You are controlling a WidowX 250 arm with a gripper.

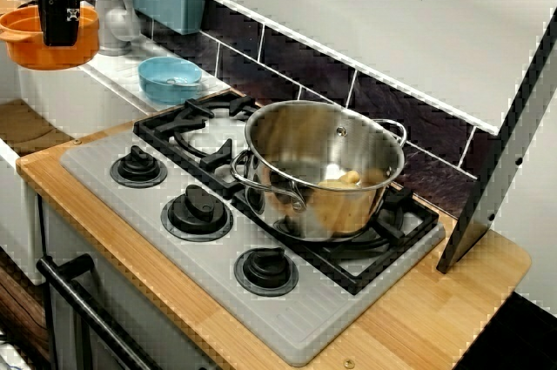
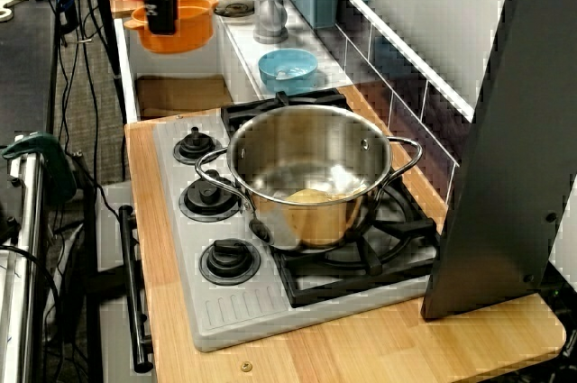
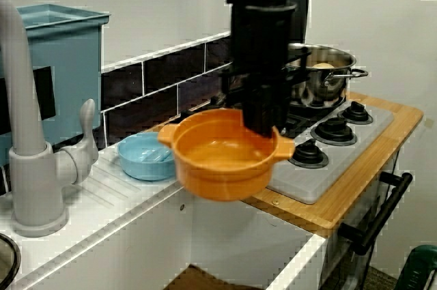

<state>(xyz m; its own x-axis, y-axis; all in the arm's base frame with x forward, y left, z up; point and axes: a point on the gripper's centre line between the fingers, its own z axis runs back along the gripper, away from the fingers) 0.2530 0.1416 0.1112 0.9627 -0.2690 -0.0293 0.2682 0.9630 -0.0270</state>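
My gripper (image 3: 263, 125) hangs over the sink, shut on the far rim of an orange two-handled pot (image 3: 222, 160), which is lifted clear of the counter. The view from the sink side shows the pot empty. In the view across the stove the same gripper (image 1: 59, 22) and orange pot (image 1: 43, 43) sit at the top left. They also show in the view along the counter, gripper (image 2: 162, 15) and orange pot (image 2: 185, 27). A steel pot (image 1: 322, 170) stands on the stove's rear burner with a yellowish lump (image 1: 344, 180) inside, far from the gripper.
A light blue bowl (image 3: 143, 157) rests on the drainboard beside a grey faucet (image 3: 27, 153). Below the orange pot lies the sink basin (image 2: 180, 95). Black knobs (image 1: 198, 209) line the stove front. A dark panel (image 2: 505, 158) leans at the counter's end.
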